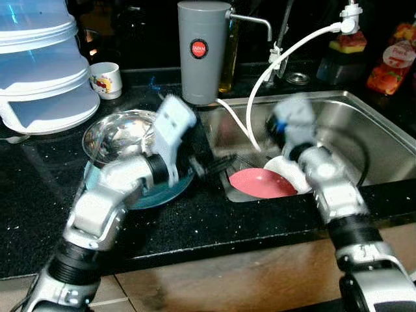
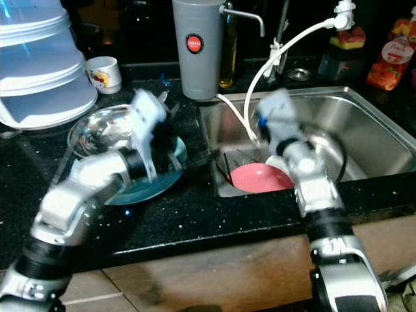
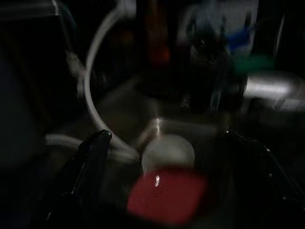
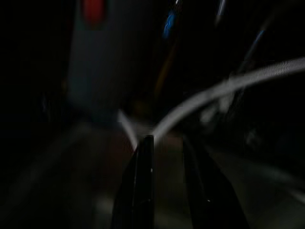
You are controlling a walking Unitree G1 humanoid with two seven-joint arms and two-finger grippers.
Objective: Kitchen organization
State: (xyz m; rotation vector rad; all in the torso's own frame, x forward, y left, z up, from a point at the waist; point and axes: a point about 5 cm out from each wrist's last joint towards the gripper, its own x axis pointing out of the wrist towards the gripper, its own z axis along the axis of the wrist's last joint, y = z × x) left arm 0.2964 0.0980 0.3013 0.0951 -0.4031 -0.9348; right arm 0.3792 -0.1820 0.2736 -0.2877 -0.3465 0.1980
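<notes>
Left claw (image 1: 218,166) beside round glossy pink plate (image 1: 262,184), steel sink (image 1: 364,123).

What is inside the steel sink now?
Inside the sink lie a pink plate and a white dish behind it, with a white hose hanging in. The right arm covers part of the dish.

A steel sink (image 1: 364,123) is sitting in a black counter. Inside it, a pink plate (image 1: 260,183) is lying beside a white dish (image 1: 289,170). The left gripper (image 1: 218,166) is reaching over the sink's edge, blurred. A gray canister (image 1: 203,52) is standing behind the sink.
</notes>
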